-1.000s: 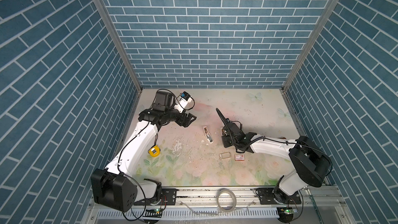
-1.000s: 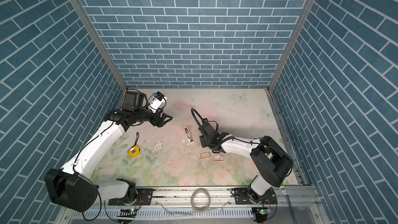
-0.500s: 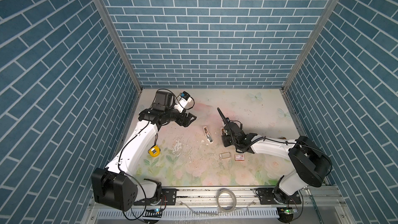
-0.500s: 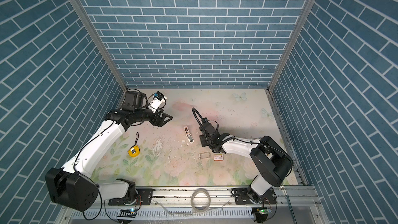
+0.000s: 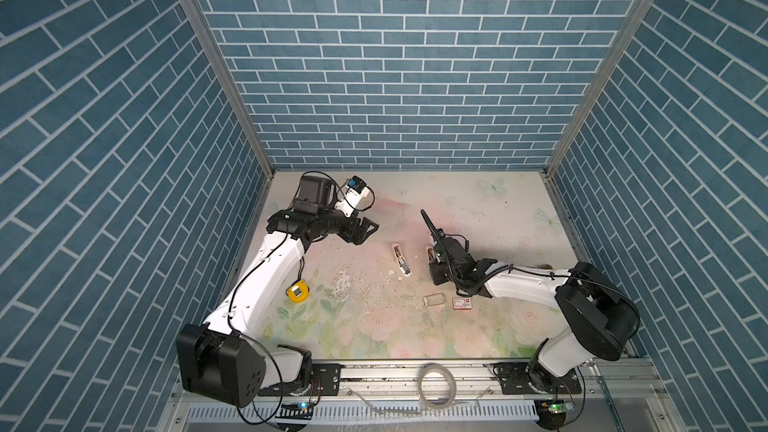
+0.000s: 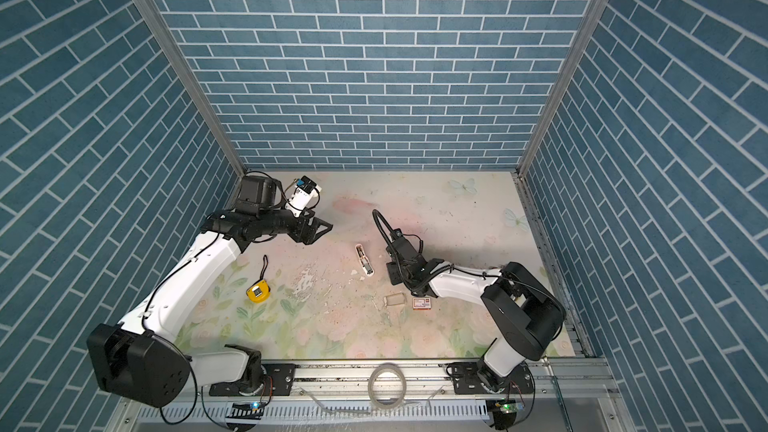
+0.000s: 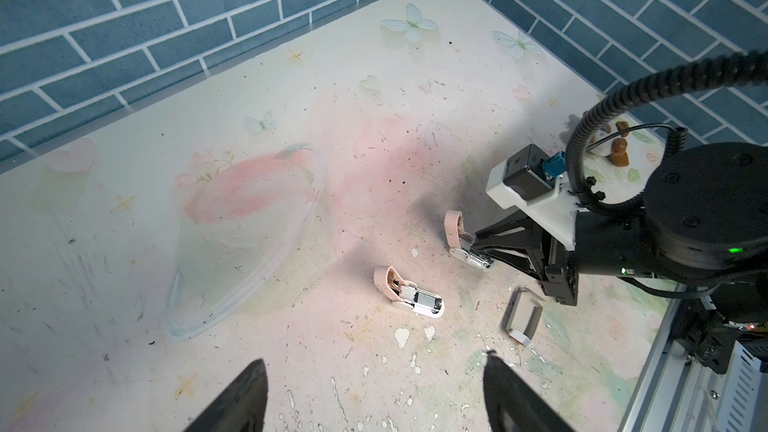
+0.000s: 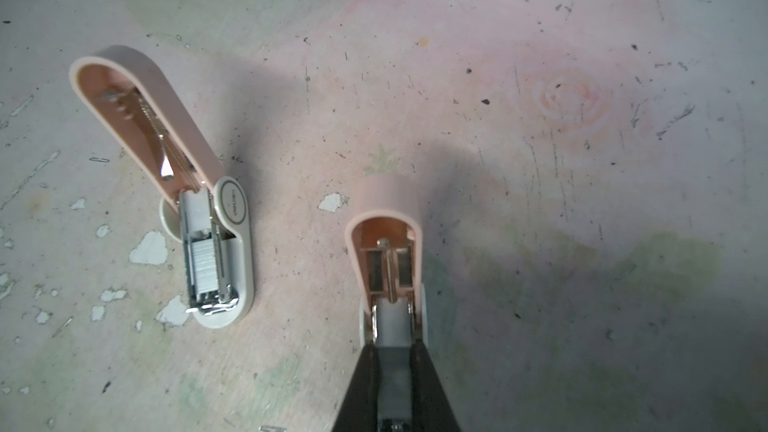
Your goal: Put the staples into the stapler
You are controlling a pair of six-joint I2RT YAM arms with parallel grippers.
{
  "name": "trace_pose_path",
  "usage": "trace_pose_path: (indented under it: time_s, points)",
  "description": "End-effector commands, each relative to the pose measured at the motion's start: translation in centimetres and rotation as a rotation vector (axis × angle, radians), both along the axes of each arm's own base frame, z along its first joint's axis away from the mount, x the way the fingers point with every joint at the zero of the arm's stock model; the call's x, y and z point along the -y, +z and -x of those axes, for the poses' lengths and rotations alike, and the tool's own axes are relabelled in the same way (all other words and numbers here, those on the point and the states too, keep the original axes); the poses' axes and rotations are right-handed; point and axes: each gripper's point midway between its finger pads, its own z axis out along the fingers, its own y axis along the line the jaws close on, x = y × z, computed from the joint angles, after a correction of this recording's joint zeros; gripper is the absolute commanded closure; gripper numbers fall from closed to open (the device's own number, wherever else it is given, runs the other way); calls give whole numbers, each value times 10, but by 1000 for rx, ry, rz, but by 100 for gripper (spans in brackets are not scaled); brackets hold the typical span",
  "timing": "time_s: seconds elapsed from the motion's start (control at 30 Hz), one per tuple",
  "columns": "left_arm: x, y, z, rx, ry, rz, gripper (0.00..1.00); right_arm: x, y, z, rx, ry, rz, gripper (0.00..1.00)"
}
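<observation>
Two pink-and-white staplers sit mid-table in a top view. Loose stapler (image 5: 401, 260) lies free with its lid flipped open. Its long axis runs from back wall toward front rail, slightly diagonal. Gripped stapler (image 5: 430, 252) is just to its right, roughly parallel and mostly covered by the right arm. Right jaws are clenched on it. Left jaws are released and hover well apart, toward the back left. Nearer the front are a clear plastic box (image 5: 433, 299) and a red-and-white box (image 5: 462, 303) beside it. Yellow tape measure (image 6: 257, 291) is off left, by the left arm. Table (image 5: 478, 209) is scuffed, with paint flakes.

Left wrist view: the left fingertips (image 7: 249, 388) are spread wide with only table between them. Loose stapler lies beyond them, pink lid tilted up. Gripped stapler is farther off, lid standing up, with right jaws pinching its base. Clear plastic box lies near it. Brown figurine (image 7: 619, 151) is by the far wall.

Right wrist view: the right fingers (image 8: 365, 380) grasp the gripped stapler's metal channel from both sides, lid end pointing away from the camera. Staples (image 8: 206, 263) sit as a silvery block inside the loose stapler's open magazine, lengthwise along it.
</observation>
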Motion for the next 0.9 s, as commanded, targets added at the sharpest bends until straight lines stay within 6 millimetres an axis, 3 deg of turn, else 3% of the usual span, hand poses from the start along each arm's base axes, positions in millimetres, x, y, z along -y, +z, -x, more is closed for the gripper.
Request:
trace_pose_path:
  time_s: [0.0,0.87]
  points:
    - [-2,-1,1,-9,4,2,18,1,-1,-1,6,7,0,97]
    - [-2,-4,1,-10,5,0,18,1,-14,3,-22,6,4,97]
